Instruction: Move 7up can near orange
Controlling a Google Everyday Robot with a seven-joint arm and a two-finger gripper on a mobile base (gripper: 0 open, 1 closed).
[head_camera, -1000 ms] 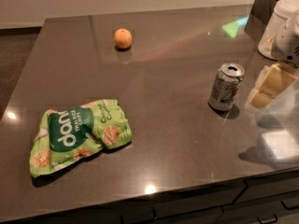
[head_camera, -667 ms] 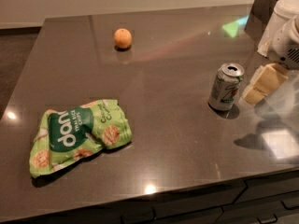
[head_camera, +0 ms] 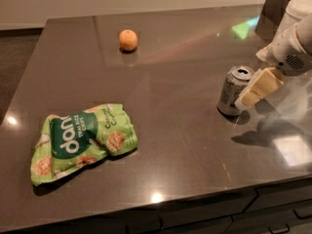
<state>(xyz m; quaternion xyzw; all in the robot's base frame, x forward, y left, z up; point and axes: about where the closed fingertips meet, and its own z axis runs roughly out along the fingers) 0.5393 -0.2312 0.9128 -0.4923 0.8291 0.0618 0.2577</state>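
Closing in from the right edge of the frame, the gripper [head_camera: 249,95] now sits against the right side of the can [head_camera: 232,91], where a second ago a clear gap separated them. Its cream tip appears to touch the can's lower wall, though real contact cannot be confirmed. The gripper is spread almost fully open, and it does not yet have hold of anything. The can stands upright at right of centre on the dark counter [head_camera: 185,150], in the same spot as in both earlier frames, so it has not been lifted or pushed. The orange [head_camera: 128,39] lies well apart in the upper left, also unmoved, and the chip bag [head_camera: 80,141] rests at lower left, off the straight line between can and fruit. The leftward creep of the arm [head_camera: 292,48] suggests the reach is ending and a grasp is probably about to begin. The carry across the counter toward the orange is all still to be done, and a sideways nudge here could tip the can.
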